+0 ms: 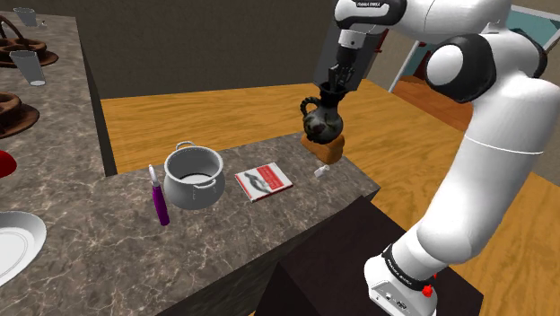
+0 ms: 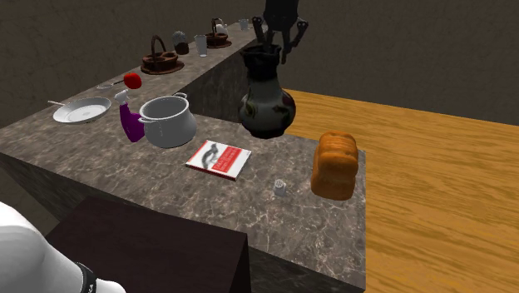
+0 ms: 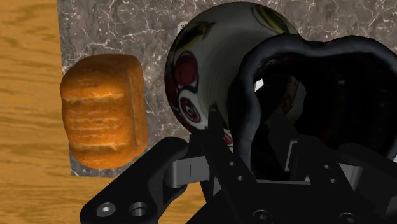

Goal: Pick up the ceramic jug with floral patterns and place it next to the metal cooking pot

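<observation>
Jug (image 1: 320, 118) is clamped at its rim by the gripper (image 1: 332, 90), upper centre of the shoulder view, just above the bread (image 1: 323, 146). The rim grip is judged to keep the jug upright for setting beside the pot (image 1: 193, 177).

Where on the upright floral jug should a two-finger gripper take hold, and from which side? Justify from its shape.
The rim of the jug, from above: its mouth opens upward and the wall there is thin, while the round belly looks too wide. The gripper clasps it so.
</observation>
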